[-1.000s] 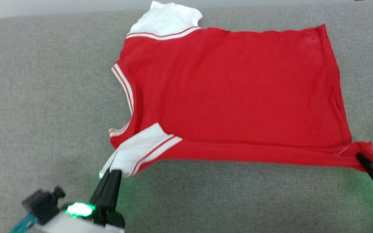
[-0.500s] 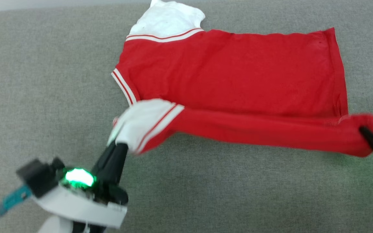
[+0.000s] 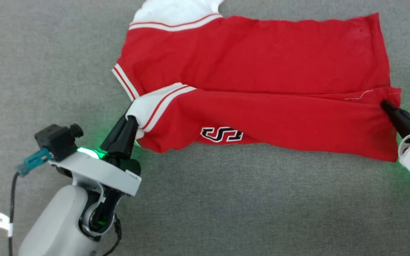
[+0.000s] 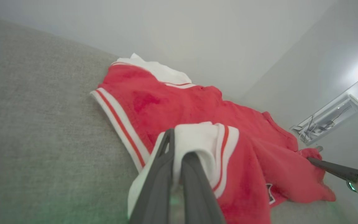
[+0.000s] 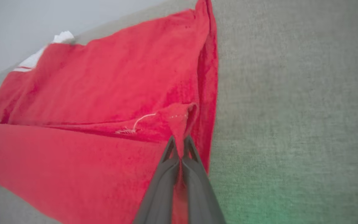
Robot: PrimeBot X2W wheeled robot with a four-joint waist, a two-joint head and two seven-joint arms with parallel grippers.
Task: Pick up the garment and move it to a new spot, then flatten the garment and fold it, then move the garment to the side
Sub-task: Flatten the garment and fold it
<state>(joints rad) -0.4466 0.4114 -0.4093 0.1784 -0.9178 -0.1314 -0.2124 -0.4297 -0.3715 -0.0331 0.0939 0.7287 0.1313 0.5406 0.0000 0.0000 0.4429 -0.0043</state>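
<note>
Your left gripper (image 3: 130, 120) is clamped on the white sleeve (image 3: 152, 103) of the shirt (image 3: 262, 60); your right gripper (image 3: 385, 105) pinches the hem corner; cloth stretches between them.

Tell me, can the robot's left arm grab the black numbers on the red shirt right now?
Probably not yet. The numbers sit close by, uncovered, but the left fingers are shut on the white sleeve of the shirt, so they would likely have to let go first.
</note>
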